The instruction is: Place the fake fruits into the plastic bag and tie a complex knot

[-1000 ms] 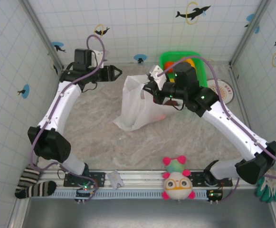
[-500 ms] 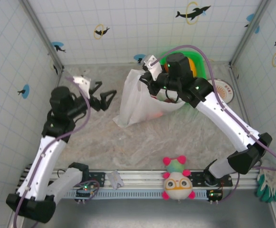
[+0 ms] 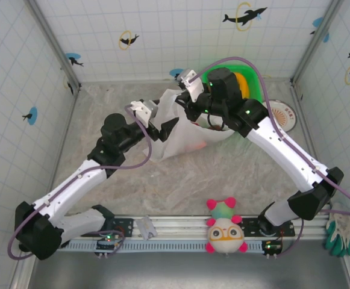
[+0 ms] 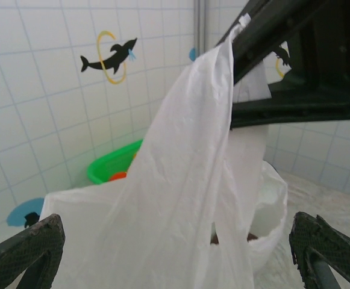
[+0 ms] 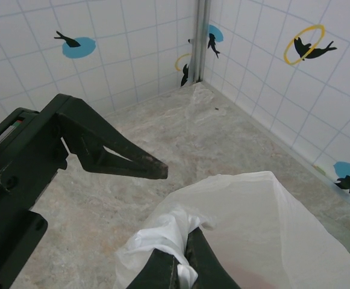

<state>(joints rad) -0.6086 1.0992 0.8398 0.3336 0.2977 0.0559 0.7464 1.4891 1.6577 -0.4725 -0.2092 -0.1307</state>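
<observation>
Hanging by one bunched handle strap pinched in the right hand (image 5: 184, 268), one thin, white, semi-translucent plastic bag (image 3: 178, 132) sagged crumpled on the marbled table (image 3: 223, 171) before one green plastic basket (image 3: 211, 75), the left hand (image 4: 175, 232) spread wide beside it.

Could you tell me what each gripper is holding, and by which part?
The right gripper is shut on the bunched handle of the bag; the left gripper is open and holds nothing.

Bright, even light, faint shadows, mostly sharp focus.
</observation>
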